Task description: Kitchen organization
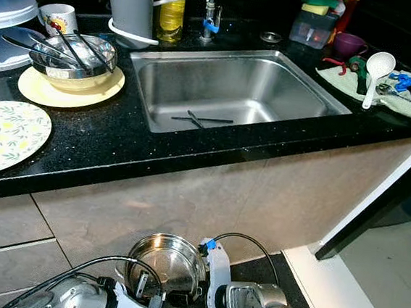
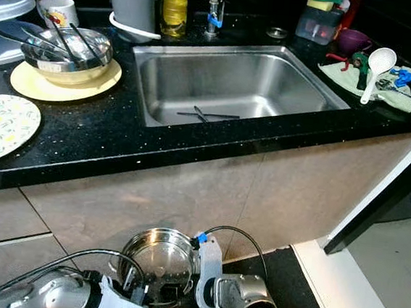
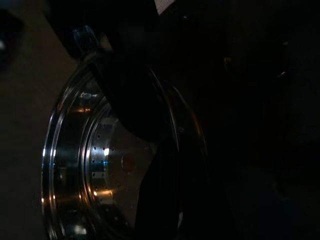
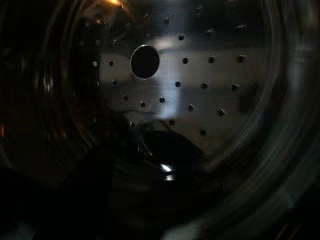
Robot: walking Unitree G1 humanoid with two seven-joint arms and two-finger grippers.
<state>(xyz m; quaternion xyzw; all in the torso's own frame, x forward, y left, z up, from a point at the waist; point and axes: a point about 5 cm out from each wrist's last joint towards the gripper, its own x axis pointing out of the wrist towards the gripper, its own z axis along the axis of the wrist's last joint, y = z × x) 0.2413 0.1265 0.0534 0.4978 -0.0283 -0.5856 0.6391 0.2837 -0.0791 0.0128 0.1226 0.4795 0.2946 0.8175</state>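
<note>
We are holding a round, perforated stainless-steel strainer bowl (image 1: 168, 265) low in front of the grey cabinet front (image 1: 186, 203), below the front edge of the black speckled counter (image 1: 105, 141). Our left tool (image 1: 150, 294) is pinching the bowl's near rim, one black finger (image 3: 127, 100) lying across the shiny inside. Our right tool (image 1: 206, 260) is meeting the bowl's right side; we cannot tell whether its fingers are spread or pressed together, while its wrist camera is looking straight onto the dotted metal bottom with one larger round hole (image 4: 145, 61).

Up on the counter, a rectangular stainless-steel sink (image 1: 230, 91) is sitting at the middle, with two dark chopsticks (image 1: 200, 119) lying on its floor. Toward the counter's left edge, a metal bowl holding utensils (image 1: 73, 57) is resting on a pale yellow plate (image 1: 69, 90), and a round leaf-patterned plate (image 1: 3, 134) is lying nearer the front. At the right end, a white ladle (image 1: 377, 72) is lying on a light green cloth (image 1: 344, 80).
</note>
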